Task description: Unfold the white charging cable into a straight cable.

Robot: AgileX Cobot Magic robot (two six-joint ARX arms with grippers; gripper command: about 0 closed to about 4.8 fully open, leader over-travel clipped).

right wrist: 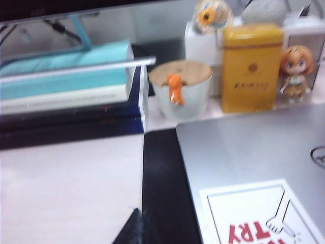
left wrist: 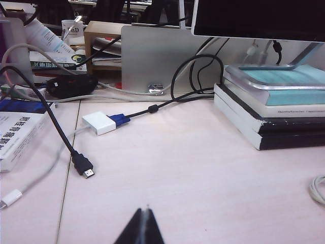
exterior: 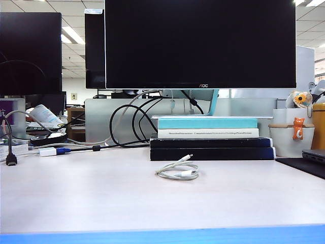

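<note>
White and glossy, the charging cable (exterior: 177, 171) lies wound in a small loose coil on the pale desk (exterior: 101, 193), just in front of the stack of books (exterior: 210, 140), a little right of centre. One plug end (exterior: 187, 158) pokes up and away from the coil toward the books. In the left wrist view only an edge of that coil (left wrist: 318, 189) shows at the side of the picture. Behind it, the books carry the foot of a big dark monitor (exterior: 200, 43). Off to the left, thick black cables (exterior: 133, 122) loop down behind the desk, and a white adapter block (left wrist: 99, 123) with a blue plug (left wrist: 119, 120) sits well apart from the coil, with a black plug (left wrist: 83, 165) lying nearer. To the right stands a white cup (right wrist: 180, 90) with a wooden lid and a small orange cat figure, then a yellow tin (right wrist: 252, 66), and nearer, a silver laptop (right wrist: 254, 157) on a black mat. The left gripper (left wrist: 144, 216) is held level well above bare desk, fingers pressed together, nothing between them. The right gripper (right wrist: 136, 217) is blurry but seems likewise clenched and empty, over the desk by the mat's edge. Neither gripper appears in the exterior view.
</note>
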